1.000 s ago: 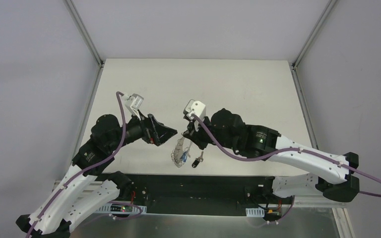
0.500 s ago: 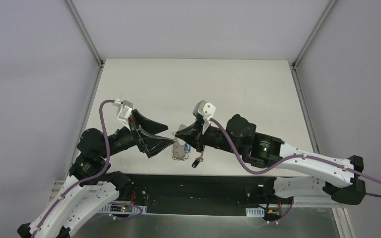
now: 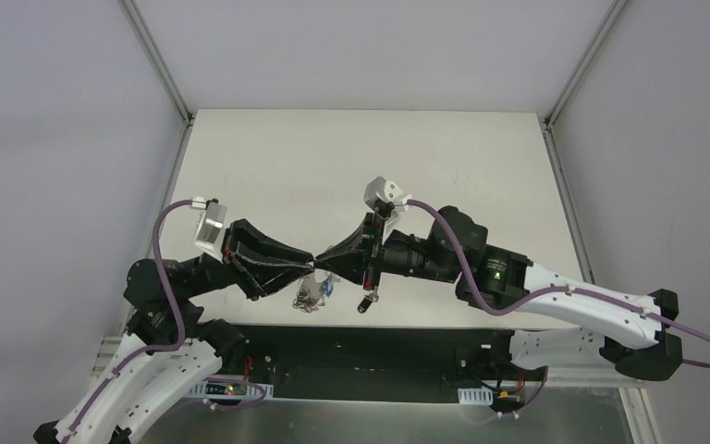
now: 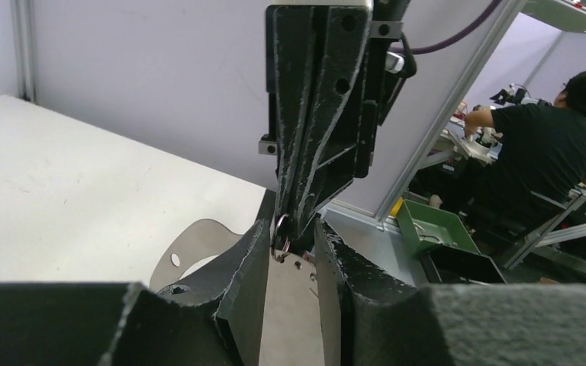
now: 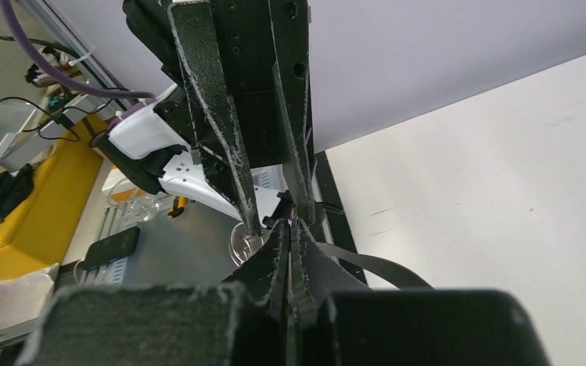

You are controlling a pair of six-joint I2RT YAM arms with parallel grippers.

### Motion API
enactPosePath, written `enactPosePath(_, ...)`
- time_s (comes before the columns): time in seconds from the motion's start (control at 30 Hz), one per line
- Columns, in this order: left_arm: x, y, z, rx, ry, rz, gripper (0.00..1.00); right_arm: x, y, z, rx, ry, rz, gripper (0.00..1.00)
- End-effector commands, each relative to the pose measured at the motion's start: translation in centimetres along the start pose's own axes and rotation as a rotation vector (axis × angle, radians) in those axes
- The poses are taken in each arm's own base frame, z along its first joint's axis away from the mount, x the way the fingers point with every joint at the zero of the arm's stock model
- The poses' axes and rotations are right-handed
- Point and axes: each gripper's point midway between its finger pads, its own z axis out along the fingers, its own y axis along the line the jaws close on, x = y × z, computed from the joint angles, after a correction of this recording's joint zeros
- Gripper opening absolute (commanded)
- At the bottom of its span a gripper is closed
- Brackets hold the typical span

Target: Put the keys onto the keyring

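Grey keyring [image 4: 280,245], mostly hidden

The left arm [image 3: 148,375] and right arm [image 3: 578,301] are white, turning black just behind the left pincer [image 3: 308,267] and right pincer [image 3: 321,264]. A purple cable [image 3: 156,242] loops along each. A white camera box [image 3: 209,226] sits behind each pincer. Black fingers [image 4: 244,267] have scratched pale edges.

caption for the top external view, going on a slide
Left gripper and right gripper meet tip to tip over the keyring; the black-headed key lies just beside it.
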Motion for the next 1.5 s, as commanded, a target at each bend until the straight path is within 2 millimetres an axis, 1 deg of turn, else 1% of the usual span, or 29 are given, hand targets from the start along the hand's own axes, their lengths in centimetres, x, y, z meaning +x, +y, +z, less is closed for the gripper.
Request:
enactPosePath(0.0,-1.2,-2.6,-0.3,0.112,-0.031,0.053,0.27,-4.3,3.4,-0.1,-0.132,-0.106,0.050,0.00)
enactPosePath(0.03,-1.3,-2.8,-0.4,0.118,-0.034,0.052,0.28,-4.2,3.6,-0.1,-0.143,-0.101,0.055,0.00)
enactPosePath(0.1,-1.5,-3.2,-0.4,0.135,-0.039,0.052,0.36,-4.1,3.8,-0.1,-0.152,-0.095,0.063,0.00)
enactPosePath(0.23,-1.5,-3.8,-0.4,0.167,-0.034,0.044,0.39,-4.2,4.2,-0.4,-0.176,-0.105,0.074,0.00)
enactPosePath(0.4,-1.2,-4.4,-0.5,0.206,-0.008,0.034,0.36,-4.5,5.1,-1.0,-0.220,-0.118,0.077,0.00)
enactPosePath(0.53,-1.3,-4.6,-0.6,0.207,-0.016,0.038,0.36,-4.7,5.9,-1.7,-0.257,-0.120,0.076,0.00)
enactPosePath(0.73,-1.4,-4.5,-0.5,0.206,-0.015,0.040,0.36,-4.9,6.2,-2.3,-0.277,-0.129,0.074,0.00)
enactPosePath(0.83,-1.4,-4.5,-0.3,0.209,-0.008,0.035,0.32,-5.0,6.5,-2.4,-0.288,-0.129,0.072,0.00)
enactPosePath(1.1,-1.6,-4.6,-0.2,0.211,-0.012,0.033,0.32,-4.1,5.8,-2.0,-0.262,-0.104,0.058,0.00)
enactPosePath(1.23,-1.6,-4.7,-0.3,0.217,-0.006,0.033,0.25,-3.9,5.6,-1.8,-0.257,-0.102,0.050,0.00)
enactPosePath(1.47,-1.7,-4.9,-0.3,0.222,-0.006,0.033,0.25,-3.6,5.2,-2.0,-0.237,-0.100,0.031,0.00)
